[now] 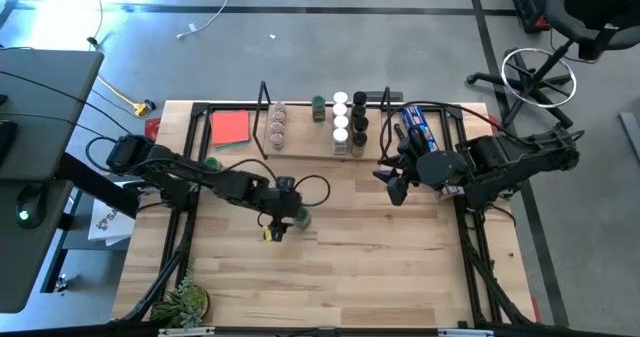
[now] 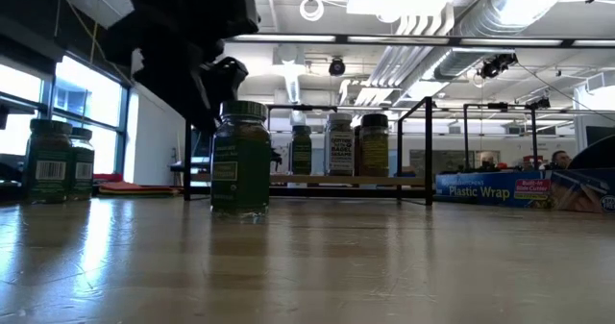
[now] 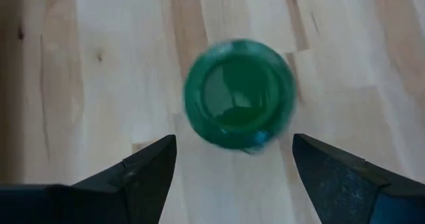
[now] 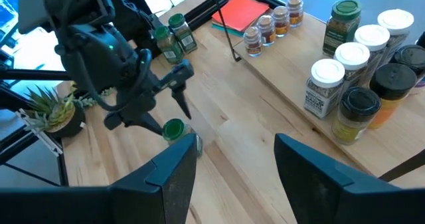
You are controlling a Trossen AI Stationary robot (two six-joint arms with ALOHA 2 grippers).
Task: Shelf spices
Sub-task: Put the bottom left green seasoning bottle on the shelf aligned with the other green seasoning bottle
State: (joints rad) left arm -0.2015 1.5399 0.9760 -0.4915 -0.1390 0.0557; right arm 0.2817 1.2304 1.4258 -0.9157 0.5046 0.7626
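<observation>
A spice jar with a green lid [image 3: 239, 94] stands upright on its base on the bare wood table [image 1: 400, 267], near the middle. My left gripper [image 3: 234, 139] hovers over it, slanting down, fingers open, one on either side of the lid and short of it, touching nothing. The right wrist view shows the same gripper [image 4: 166, 108] just above this jar [image 4: 174, 129]. The shelf [image 1: 310, 149] stands at the table's far side with several jars [image 4: 352, 71] on its board. My right gripper [image 4: 236, 157] waits open and empty above the table's right part [image 1: 393, 182].
A red card [image 1: 230, 127] lies left of the shelf, a blue packet [image 1: 420, 127] right of it. Two green-lidded jars [image 4: 172, 34] stand near the table's left edge. A small potted plant [image 1: 185, 302] sits at the near left corner.
</observation>
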